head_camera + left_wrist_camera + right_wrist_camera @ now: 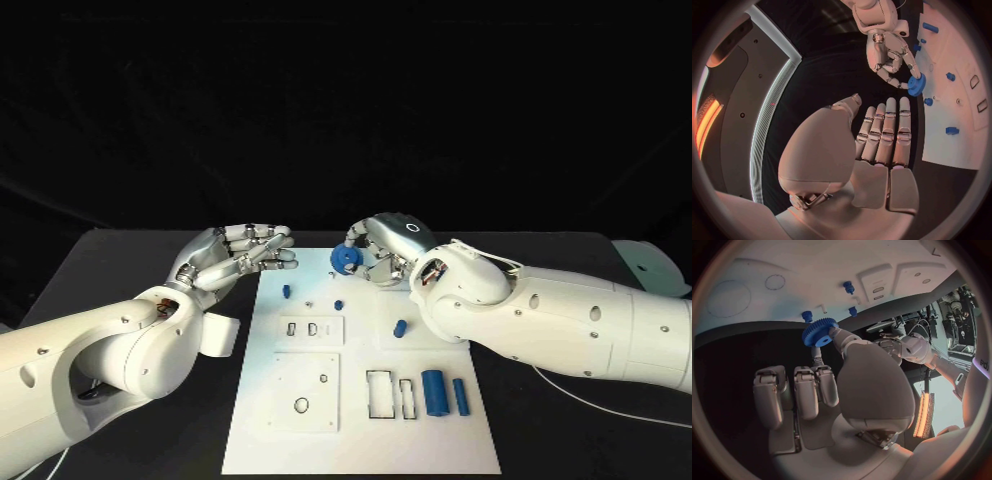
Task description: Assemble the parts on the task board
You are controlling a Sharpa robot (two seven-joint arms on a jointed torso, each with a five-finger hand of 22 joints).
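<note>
Nearest, at four o'clock on the task board (274, 440), two blue cylinders (433, 386) lying beside empty slots. Farther up, short blue pegs (287, 291) standing. At twelve o'clock, blue gear (348, 259) pinched in the right hand (387, 245), just over the far edge. Left hand (231, 255) at ten o'clock, fingers apart, holding nothing. Best lowered level, bore centred over its peg.

White screw-dotted arms (577, 325); silver segmented hands (231, 255).

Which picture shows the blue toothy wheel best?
The right wrist view: the blue gear shows its teeth clearly, pinched by the right hand. The head view hides part of it behind fingers; the left wrist view shows it small.
</note>
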